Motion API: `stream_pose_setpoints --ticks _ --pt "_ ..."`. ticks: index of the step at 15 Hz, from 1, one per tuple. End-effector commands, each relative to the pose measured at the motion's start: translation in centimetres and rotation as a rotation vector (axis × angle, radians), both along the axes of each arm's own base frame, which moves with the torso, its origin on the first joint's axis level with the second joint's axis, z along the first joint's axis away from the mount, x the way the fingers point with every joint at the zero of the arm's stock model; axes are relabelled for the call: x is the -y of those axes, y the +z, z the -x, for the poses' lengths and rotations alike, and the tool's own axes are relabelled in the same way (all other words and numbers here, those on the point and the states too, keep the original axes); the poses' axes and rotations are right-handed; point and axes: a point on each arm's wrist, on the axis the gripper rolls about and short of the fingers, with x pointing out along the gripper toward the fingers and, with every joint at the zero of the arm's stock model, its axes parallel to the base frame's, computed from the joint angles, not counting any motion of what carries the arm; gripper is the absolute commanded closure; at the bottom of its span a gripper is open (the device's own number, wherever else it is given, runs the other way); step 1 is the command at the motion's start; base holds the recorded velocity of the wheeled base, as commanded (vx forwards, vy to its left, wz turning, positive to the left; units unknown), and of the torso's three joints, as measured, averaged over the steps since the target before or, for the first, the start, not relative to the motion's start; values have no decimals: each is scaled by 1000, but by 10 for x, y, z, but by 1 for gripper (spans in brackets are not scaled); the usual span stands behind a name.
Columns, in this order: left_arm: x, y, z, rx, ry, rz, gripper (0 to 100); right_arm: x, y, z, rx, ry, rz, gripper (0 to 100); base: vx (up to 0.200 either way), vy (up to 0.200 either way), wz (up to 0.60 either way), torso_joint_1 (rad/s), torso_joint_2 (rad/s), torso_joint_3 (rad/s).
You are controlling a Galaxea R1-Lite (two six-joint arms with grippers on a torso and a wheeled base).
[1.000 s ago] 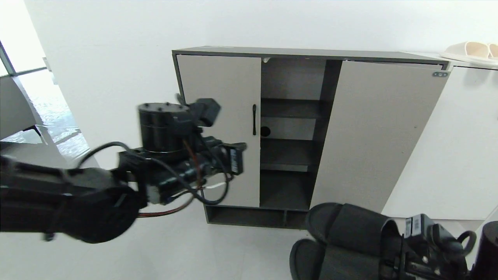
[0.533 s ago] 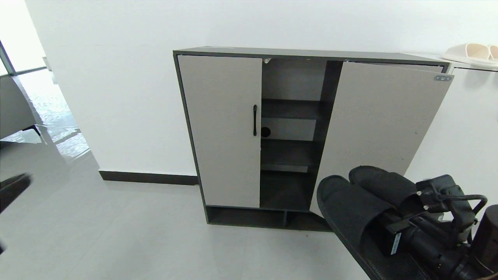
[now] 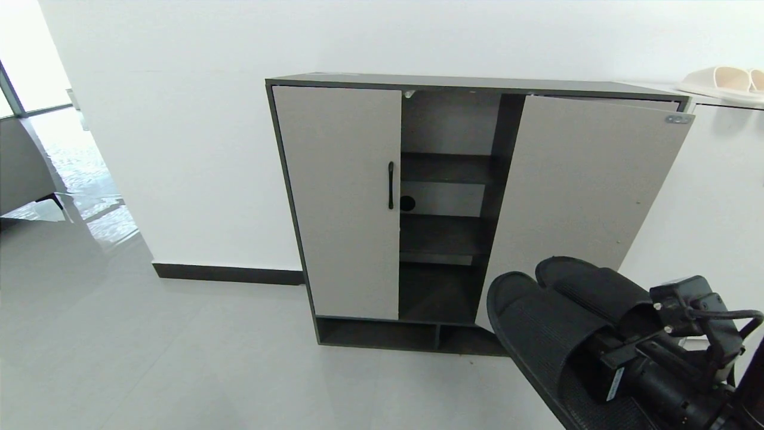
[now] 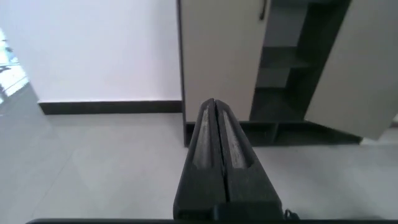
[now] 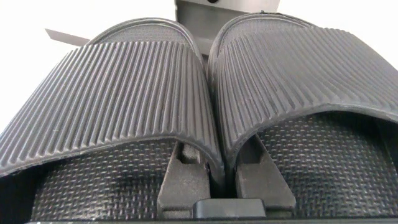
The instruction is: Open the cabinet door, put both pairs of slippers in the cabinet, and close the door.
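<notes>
The pair of black slippers [image 3: 555, 316] is pinched in my right claw [image 5: 222, 177], one finger under each strap, low in front of the cabinet [image 3: 340, 197], whose right door [image 3: 579, 197] stands open. The pale slippers [image 3: 722, 77] lie on the white tabletop [image 3: 728, 100] beside it. My left claw [image 4: 214, 143] has its fingers pressed together on nothing, above the floor.

Bright daylight enters at the upper left, glaring off the floor [image 3: 89, 221]. The cabinet [image 3: 334, 203] interior lies shadowed; its sides splay toward the frame edges.
</notes>
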Motion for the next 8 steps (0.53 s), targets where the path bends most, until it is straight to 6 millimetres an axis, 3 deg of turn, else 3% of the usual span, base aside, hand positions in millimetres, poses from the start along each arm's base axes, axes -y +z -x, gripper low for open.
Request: stream_pose_setpoints --ticks 1,5,8 --pt "0 -8 0 6 8 -3 100 -1 0 3 3 12 -3 100 0 0 0 0 0 0" --pt "0 -8 0 4 27 27 100 -2 0 1 5 12 -4 100 0 0 0 0 0 0" --pt "0 -8 0 4 25 31 100 -4 -1 -1 2 4 -5 100 0 200 0 2 2 1"
